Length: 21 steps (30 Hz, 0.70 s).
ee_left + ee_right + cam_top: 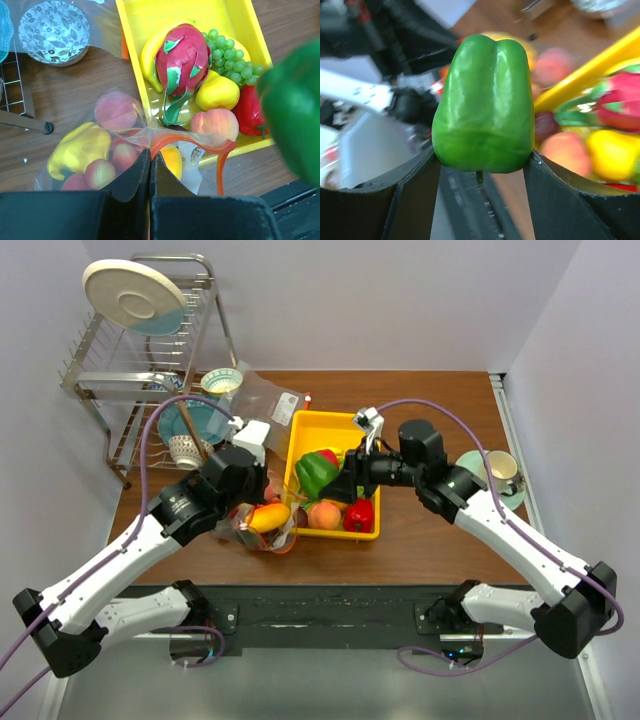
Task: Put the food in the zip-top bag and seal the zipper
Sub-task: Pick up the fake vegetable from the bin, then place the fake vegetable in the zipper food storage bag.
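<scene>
Table (430, 540): brown wood, yellow tray (330, 425) at centre.
Right gripper (482, 156): clamps green pepper (482, 105) above the tray.
Left gripper (150, 160): pinches zip-top bag (100, 150) at its mouth.
Relation: bag lies lower left of the pepper, just beside the tray.

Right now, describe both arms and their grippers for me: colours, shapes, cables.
The left arm and the right arm both have white tubular links joined by bulky black joint housings. A purple cable loops along each. The left gripper and the right gripper have broad, matte black fingers.
</scene>
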Available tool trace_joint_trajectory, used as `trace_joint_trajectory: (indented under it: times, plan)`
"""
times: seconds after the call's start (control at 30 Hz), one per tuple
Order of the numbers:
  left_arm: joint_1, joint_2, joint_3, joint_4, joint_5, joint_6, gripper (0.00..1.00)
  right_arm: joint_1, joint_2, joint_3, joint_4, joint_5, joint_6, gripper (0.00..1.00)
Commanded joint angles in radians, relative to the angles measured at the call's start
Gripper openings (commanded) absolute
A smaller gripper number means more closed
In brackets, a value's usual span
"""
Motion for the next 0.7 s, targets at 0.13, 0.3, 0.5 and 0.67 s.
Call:
trace_joint_trajectory:
  times: [0.13,0.3,0.5,0.67]
  plan:
    - [-0.005,0.009,0.091,0.014,0.008,-0.055,0.0,0.185,0.026,-0.07,0.161,-0.057,0.111,0.48]
    - [-0.004,0.009,0.123,-0.023,0.006,-0.073,0.0,0.266,0.106,-0.05,0.228,0.006,0.148,0.48]
    - [-0.004,-0.011,0.159,-0.061,0.035,-0.093,0.0,0.279,0.172,-0.029,0.233,0.196,0.191,0.47]
    - [-0.004,-0.038,0.168,-0.066,0.083,-0.119,0.0,0.277,0.213,-0.023,0.325,0.293,0.257,0.48]
